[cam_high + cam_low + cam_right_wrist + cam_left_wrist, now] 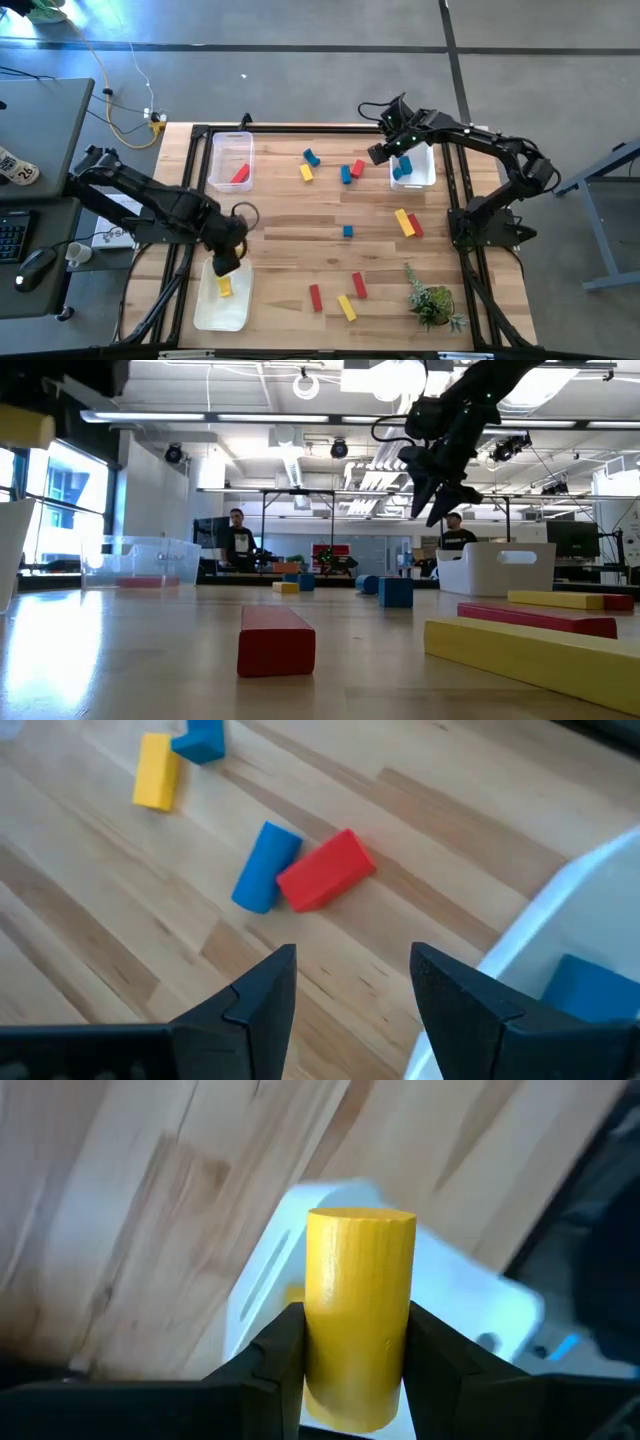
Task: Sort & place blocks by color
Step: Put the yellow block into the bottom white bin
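My left gripper hangs over the near-left white bin, shut on a yellow block. The same block shows at the low view's top left. A second yellow piece lies in that bin. My right gripper stands open above the table beside the far-right bin, which holds a blue block. A blue block and a red block lie on the wood below it. The far-left bin holds a red block. My left gripper pinches the yellow block by two opposite sides between its two fingers. The fingers slant steeply down from above and run along the block, whose free end sticks out past the fingertips. The block is lifted clear, above the bin.
Loose blocks lie across the table: blue, yellow, a blue cube, yellow beside red, red, red, yellow. A small green plant stands near right. People stand in the room behind.
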